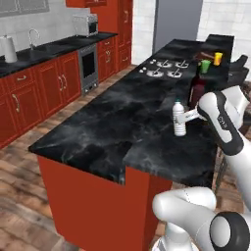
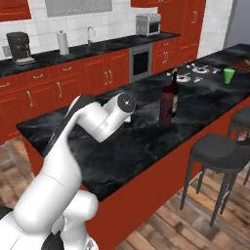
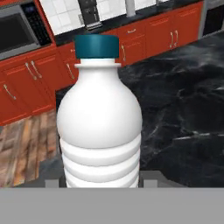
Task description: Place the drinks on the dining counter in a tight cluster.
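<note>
A small white water bottle with a teal cap stands upright over the near part of the dining counter. My gripper is shut on the bottle's body from the right. The hand view has the water bottle close up, between the two fingertips, with my gripper around its lower ribs. I cannot tell whether its base touches the slab. Farther along the counter stands a dark maroon bottle with a dark neck; a second bottle may be overlapping it.
A green cup and a yellow cup stand at the counter's far end beside the stove burners. Dark round stools front the counter's right side. Red cabinets and a sink line the far wall.
</note>
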You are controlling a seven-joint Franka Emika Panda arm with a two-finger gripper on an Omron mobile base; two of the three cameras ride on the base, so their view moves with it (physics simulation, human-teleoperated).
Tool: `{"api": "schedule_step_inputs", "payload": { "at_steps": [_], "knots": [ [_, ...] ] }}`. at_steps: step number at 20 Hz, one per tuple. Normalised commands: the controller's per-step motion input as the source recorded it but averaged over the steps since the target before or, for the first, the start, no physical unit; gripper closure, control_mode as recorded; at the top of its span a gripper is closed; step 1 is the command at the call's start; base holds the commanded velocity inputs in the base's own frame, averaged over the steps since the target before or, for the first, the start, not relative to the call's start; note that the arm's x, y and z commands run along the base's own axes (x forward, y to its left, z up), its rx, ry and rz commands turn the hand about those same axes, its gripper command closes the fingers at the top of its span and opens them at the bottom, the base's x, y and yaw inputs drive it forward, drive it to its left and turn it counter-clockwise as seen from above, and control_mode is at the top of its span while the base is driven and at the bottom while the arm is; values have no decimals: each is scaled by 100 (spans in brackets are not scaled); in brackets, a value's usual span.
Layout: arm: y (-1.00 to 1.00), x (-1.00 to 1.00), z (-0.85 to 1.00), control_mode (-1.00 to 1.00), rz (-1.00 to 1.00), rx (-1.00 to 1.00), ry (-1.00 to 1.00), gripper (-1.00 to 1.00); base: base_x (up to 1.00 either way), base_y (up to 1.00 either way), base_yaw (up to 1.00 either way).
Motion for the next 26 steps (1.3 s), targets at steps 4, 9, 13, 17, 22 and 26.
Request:
{"api": "schedule_step_inputs", "payload": {
  "at_steps": [4,9,13,17,22,26],
  "knots": [
    [0,0,0,100,0,0,0,100,-16,-93,71],
    [0,0,0,100,0,0,0,100,-73,-100,43],
    [0,0,0,100,0,0,0,100,0,-100,22],
    [0,0,0,100,0,0,0,100,36,-100,2],
    [0,0,0,100,0,0,0,100,21,-66,1],
    [0,0,0,100,0,0,0,100,4,0,0]
  ]
}}
